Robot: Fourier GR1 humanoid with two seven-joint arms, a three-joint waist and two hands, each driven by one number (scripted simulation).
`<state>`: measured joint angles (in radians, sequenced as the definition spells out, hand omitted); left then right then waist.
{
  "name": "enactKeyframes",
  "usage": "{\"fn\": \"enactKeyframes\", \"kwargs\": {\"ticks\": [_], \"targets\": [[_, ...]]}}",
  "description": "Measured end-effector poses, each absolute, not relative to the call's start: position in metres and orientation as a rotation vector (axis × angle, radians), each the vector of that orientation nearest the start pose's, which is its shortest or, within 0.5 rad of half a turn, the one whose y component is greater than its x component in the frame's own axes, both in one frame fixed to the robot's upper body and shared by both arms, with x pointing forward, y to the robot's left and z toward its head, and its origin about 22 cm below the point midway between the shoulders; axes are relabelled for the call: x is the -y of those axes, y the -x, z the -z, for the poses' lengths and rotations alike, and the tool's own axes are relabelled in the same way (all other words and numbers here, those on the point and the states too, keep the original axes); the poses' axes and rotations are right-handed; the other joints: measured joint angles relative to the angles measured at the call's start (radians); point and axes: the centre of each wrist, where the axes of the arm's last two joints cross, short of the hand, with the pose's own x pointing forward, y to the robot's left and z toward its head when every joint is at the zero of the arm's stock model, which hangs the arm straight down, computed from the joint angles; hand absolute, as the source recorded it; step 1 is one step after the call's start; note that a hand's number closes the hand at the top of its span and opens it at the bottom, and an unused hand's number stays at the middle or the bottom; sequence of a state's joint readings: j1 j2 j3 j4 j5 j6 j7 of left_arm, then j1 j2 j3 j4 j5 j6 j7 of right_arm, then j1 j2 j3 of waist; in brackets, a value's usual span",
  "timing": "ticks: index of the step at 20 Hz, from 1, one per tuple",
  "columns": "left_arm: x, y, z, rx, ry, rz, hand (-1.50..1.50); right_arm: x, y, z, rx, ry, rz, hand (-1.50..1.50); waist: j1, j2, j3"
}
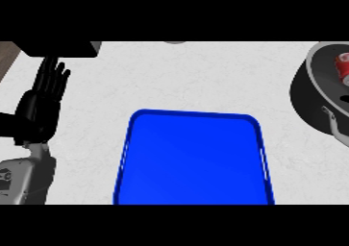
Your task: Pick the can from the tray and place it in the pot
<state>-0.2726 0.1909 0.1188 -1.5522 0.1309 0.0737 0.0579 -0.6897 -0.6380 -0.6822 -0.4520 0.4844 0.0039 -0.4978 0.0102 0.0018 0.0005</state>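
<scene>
One forearm (pixel 20 178) at our left, its left hand (pixel 41 108) released, fingers (pixel 53 77) straight, over the bench (pixel 191 77) | red can (pixel 346 68) inside pot (pixel 301 96), far right | blue tray (pixel 194 163) centre

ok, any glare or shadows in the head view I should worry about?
Head view: even light, no hard glare; tray shows just a soft sheen; no visible shadow around the left robot hand; pot is clipped by the right edge, the can inside it still readable.

A black box (pixel 60 48) sits at the white counter's (pixel 191 77) far-left corner
</scene>
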Motion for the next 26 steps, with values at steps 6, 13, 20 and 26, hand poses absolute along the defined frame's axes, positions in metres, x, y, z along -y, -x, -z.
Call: {"fn": "enactKeyframes", "kwargs": {"ticks": [6,13,20,26], "targets": [[-0.268,-0.301,-0.081,1.763,-0.093,-0.04,0.0,0.522,-0.314,-0.086,1.679,0.76,0.063,-1.5,0.0,0.003,0.001],[-0.269,-0.301,-0.082,1.771,-0.088,-0.038,0.0,0.568,-0.264,-0.089,1.741,0.748,0.198,-1.5,0.007,0.007,0.003],[-0.267,-0.302,-0.088,1.777,-0.081,-0.04,0.0,0.599,-0.217,-0.093,1.762,0.776,0.259,-1.5,0.014,0.011,0.006],[-0.266,-0.306,-0.085,1.771,-0.089,-0.039,0.0,0.618,-0.181,-0.095,1.766,0.782,0.265,-1.5,0.01,0.013,0.007]]}}
